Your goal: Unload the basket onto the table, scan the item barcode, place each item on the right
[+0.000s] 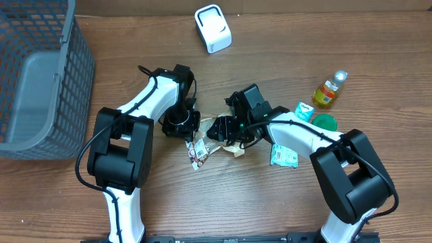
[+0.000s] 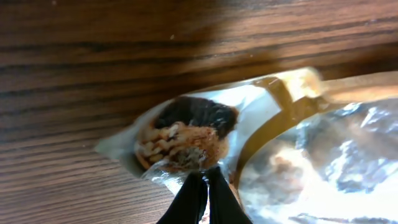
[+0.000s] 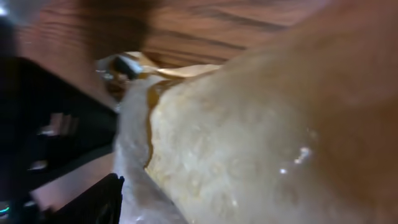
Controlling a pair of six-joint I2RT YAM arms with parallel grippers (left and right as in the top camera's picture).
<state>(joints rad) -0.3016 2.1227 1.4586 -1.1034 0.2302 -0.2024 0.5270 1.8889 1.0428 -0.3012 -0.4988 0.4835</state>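
Lying mid-table on the wooden table (image 1: 236, 202), a crinkled clear snack packet (image 1: 200, 152) sits between two robot arms. The left gripper (image 1: 189, 131) has its black fingers (image 2: 202, 196) pressed together, pinching the packet's edge (image 2: 205, 137). The right gripper (image 1: 226, 128) hovers over the packet's other end. Its wrist camera is filled with blurred wrapper (image 3: 249, 155), and that claw is still open, not gripping anything yet. A white barcode scanner (image 1: 212, 28) stands at the far edge, and a grey basket (image 1: 40, 74) sits far left.
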